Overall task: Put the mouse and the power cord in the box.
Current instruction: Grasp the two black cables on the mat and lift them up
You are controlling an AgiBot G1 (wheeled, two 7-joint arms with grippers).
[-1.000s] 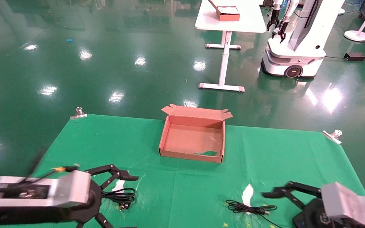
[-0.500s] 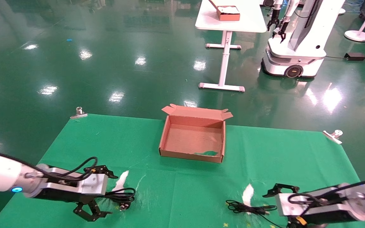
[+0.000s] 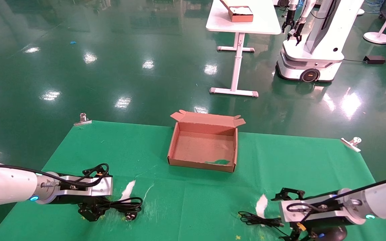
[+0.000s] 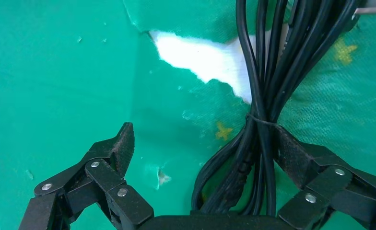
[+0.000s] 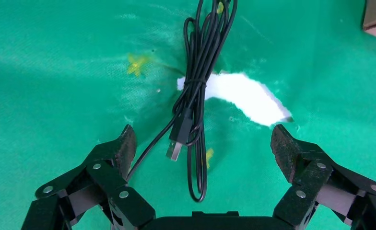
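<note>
The box (image 3: 203, 147), shallow brown cardboard with a green patch, stands open at the middle of the green cloth. The power cord (image 3: 128, 208), a thick black bundle, lies at the near left. My left gripper (image 3: 107, 205) is down at it, open; in the left wrist view the power cord (image 4: 263, 96) lies between the fingers (image 4: 120, 146), close to one pad, inside the left gripper (image 4: 205, 143). The mouse (image 3: 333, 232) is mostly hidden under my right arm. Its thin cable (image 5: 195, 91) with a USB plug lies inside my open right gripper (image 5: 203, 143), also seen as right gripper (image 3: 280, 219).
White tears in the cloth (image 3: 127, 189) show beside each cable. Metal clips (image 3: 83, 119) hold the cloth's far corners. Beyond the table's far edge stand a white table (image 3: 243, 20) with a smaller box, and another robot (image 3: 313, 50).
Both arms have swung out and lowered, turning their grippers down onto the cloth. The left now straddles the power cord, the right the mouse cable. Box and cables have not moved.
</note>
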